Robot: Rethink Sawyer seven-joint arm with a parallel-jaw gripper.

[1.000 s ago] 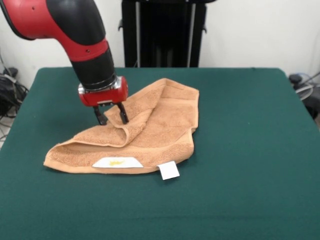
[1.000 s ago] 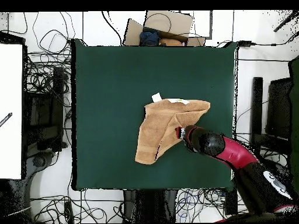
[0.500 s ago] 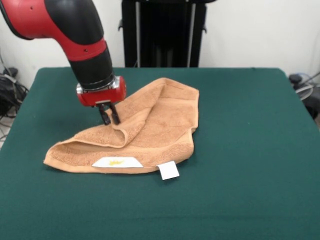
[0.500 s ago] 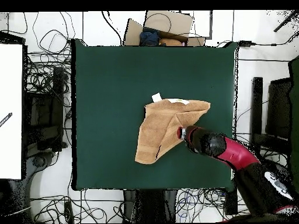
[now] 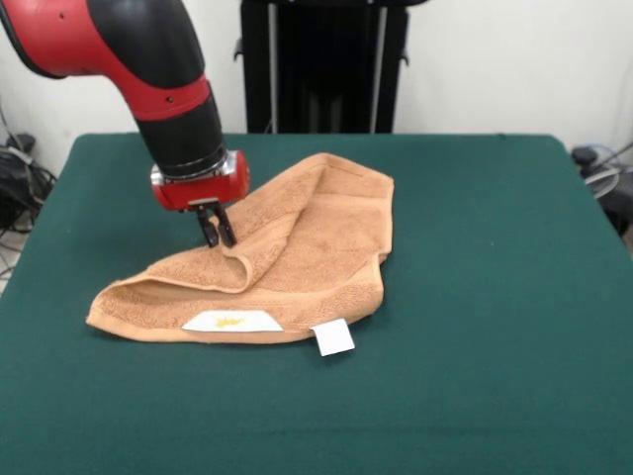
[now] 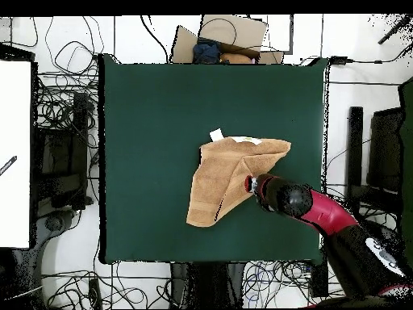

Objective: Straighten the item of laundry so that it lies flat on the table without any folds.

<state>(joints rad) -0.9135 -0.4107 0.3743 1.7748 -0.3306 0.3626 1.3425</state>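
Note:
The item of laundry, an orange-tan towel, lies crumpled on the green table, with its left part folded over into a ridge. One white tag with a yellow mark and a plain white tag lie at its near edge. My gripper stands upright at the towel's left upper fold, its fingers pinched together on the cloth edge. From above, the towel sits right of the table's middle, and the gripper is at its right side, its tips hidden under the wrist.
A black stand rises behind the table's far edge. Cables lie off the left side. In the overhead view a cardboard box sits past the top edge and a white board at the far left.
The fingers, spread around the fold a second ago, have closed on it. The arm has stayed in place. The towel has not moved.

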